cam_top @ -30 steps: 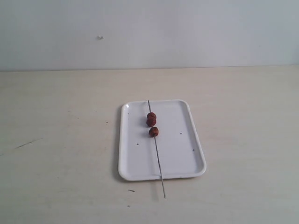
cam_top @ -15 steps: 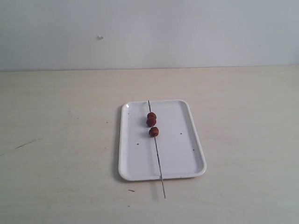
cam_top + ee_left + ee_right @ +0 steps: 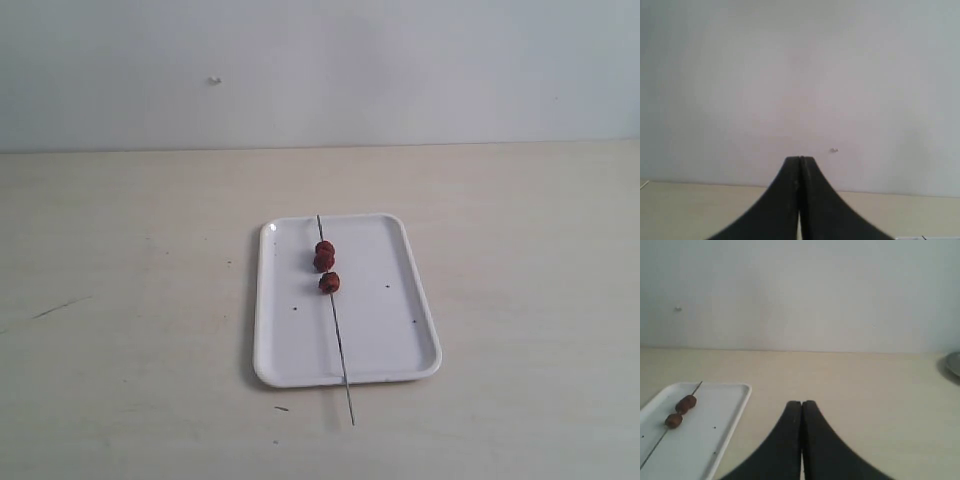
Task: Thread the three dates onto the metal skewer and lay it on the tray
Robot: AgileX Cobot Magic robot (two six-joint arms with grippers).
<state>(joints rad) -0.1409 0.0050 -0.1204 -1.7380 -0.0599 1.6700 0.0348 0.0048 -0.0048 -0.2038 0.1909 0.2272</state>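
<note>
Pincer, left wrist view: left pincer [image 3: 800,159] clenched, its two black fingers pressed together and grasping nothing; pale wall [image 3: 790,75] behind, bench [image 3: 690,210] below.
Pincer, right wrist view: right pincer [image 3: 801,403] clenched in the same way, empty, over bare bench and apart from the tray.
Tray, right wrist view: white tray [image 3: 735,405] with a low rim lies on the bench; it holds the metal skewer [image 3: 654,449], which carries the dark red-brown dates [image 3: 686,402].
Tray, exterior view: tray [image 3: 290,345] flat on the bench, a few dark specks on its floor.
Skewer, exterior view: metal skewer [image 3: 337,330] lies lengthwise on the tray, far tip at the far rim, near end jutting past the near rim over the bench.
Dates, exterior view: all three dates [image 3: 323,262] threaded on the skewer's far half; two touch, the third sits slightly apart, nearer the camera.
</note>
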